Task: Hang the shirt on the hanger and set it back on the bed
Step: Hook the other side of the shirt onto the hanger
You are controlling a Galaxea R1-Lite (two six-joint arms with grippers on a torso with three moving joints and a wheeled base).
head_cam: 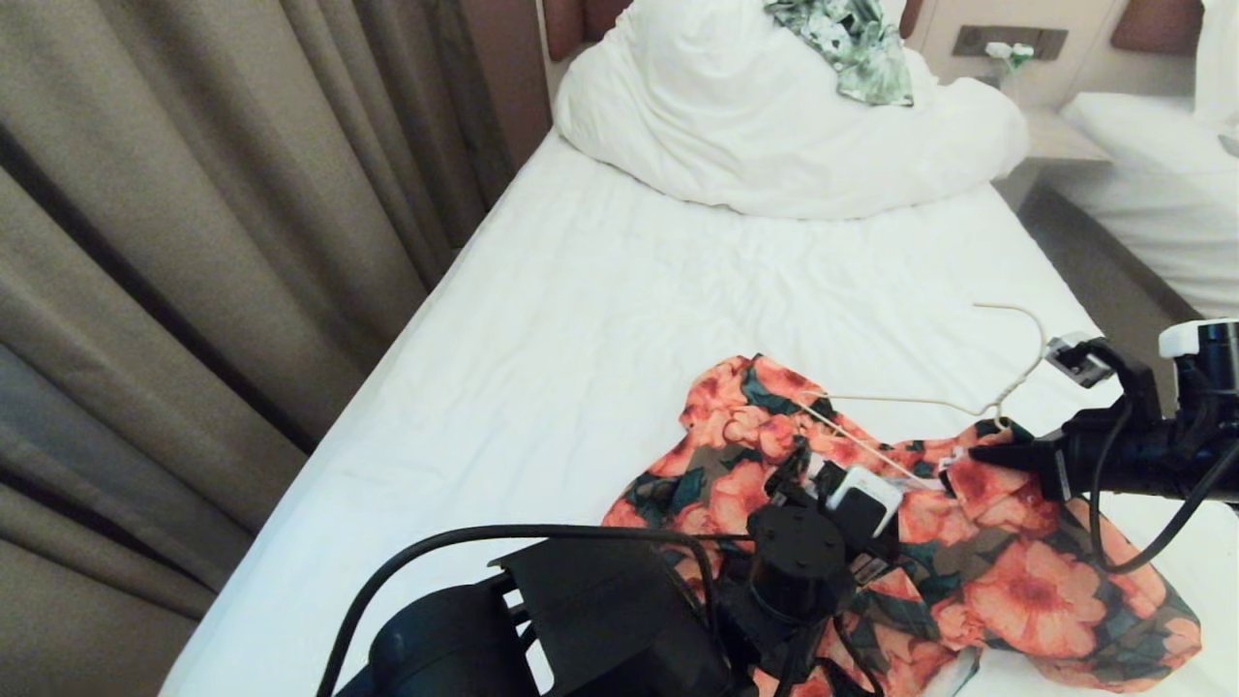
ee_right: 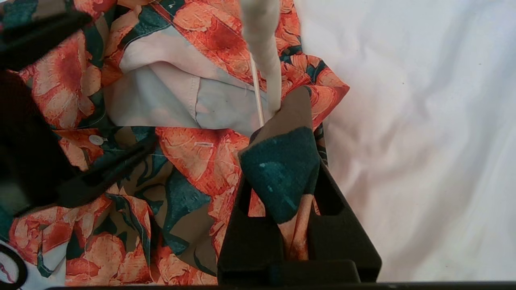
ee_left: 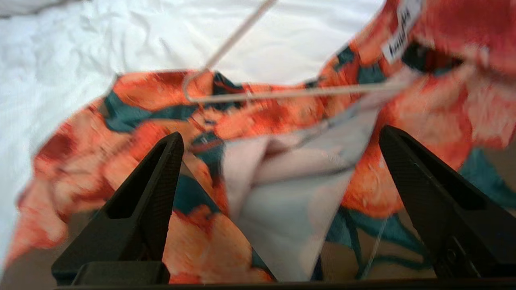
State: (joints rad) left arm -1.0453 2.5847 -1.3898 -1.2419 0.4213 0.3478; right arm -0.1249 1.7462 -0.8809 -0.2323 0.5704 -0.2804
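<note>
**Right gripper pinching the collar while the left hovers wide open**

The shirt (head_cam: pixel 900 542) is lying crumpled on the bed (head_cam: pixel 600 319), near its foot. The right gripper (ee_right: pixel 282 161) is closing tightly on a fold of fabric by the neck, apparently lifting the collar so the opening stays accessible. The hanger (head_cam: pixel 929 402) is resting partly inside that opening, its hook sticking out over the sheet. The left gripper (ee_left: pixel 278 161) is hanging over the shirt's pale inner side, spread wide and holding nothing, probably readying to take fabric.
</note>
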